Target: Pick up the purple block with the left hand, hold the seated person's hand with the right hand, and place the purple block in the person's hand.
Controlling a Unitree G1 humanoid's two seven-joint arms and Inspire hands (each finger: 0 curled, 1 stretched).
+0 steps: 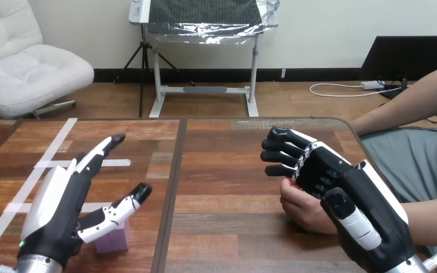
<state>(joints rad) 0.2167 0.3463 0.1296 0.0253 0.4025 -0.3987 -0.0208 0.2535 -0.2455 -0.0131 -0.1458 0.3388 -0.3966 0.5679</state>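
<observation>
At lower left the left hand [54,213], open and empty, hovers just over the purple block [114,240], likely light and rigid, best pinched across opposite flat sides.

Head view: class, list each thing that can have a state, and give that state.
left hand, open, by the purple block.
purple block, lying on the table, not held.
right hand, over the person's hand; grip unclear.
person's hand, under the right hand, without the block.
</observation>
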